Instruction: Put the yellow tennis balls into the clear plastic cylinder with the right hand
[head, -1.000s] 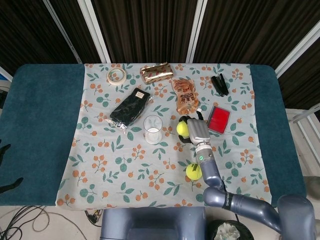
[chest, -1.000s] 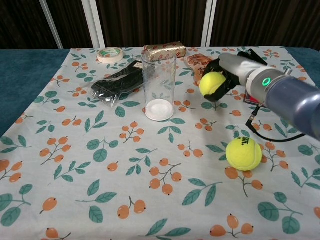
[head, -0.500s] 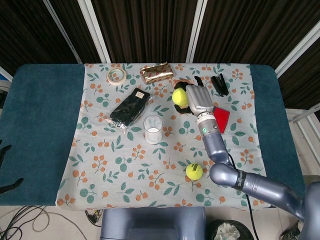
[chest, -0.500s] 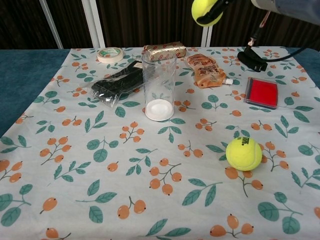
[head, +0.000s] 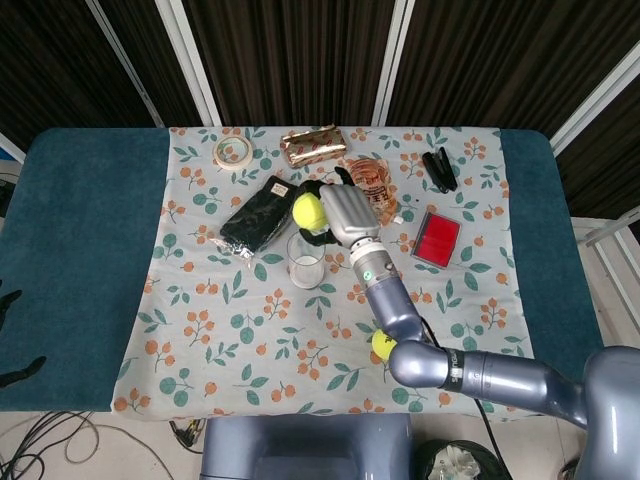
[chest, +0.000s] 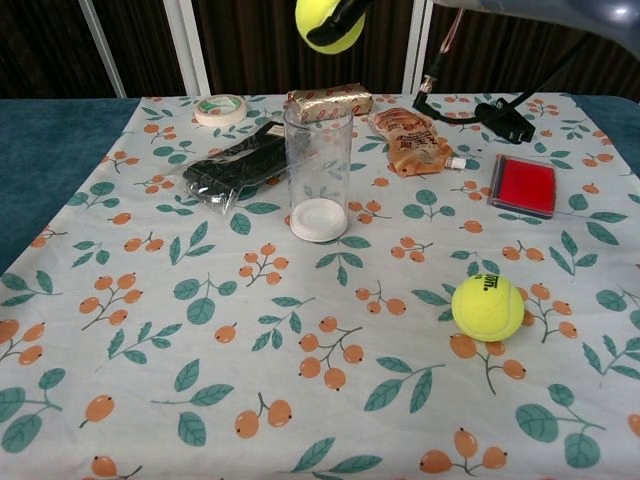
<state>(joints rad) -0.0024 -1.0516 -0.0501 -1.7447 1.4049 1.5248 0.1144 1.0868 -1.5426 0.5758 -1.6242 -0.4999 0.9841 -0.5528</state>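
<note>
Tape roll (head: 232, 152) far left, black pouch (head: 259, 214) just beside clear cylinder (chest: 318, 172). My right hand (head: 340, 213) grips one tennis ball (chest: 329, 23) above cylinder. Snack pack (chest: 411, 141), red box (chest: 523, 185) to the right. 2nd ball (chest: 487, 307) on cloth, well apart.

Two tennis balls (chest: 332, 22) (chest: 487, 307), one cylinder (chest: 318, 172)

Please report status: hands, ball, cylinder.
Right hand holds tennis ball above clear cylinder. Second ball on cloth. Left hand empty, far left. Nothing blocking.
</note>
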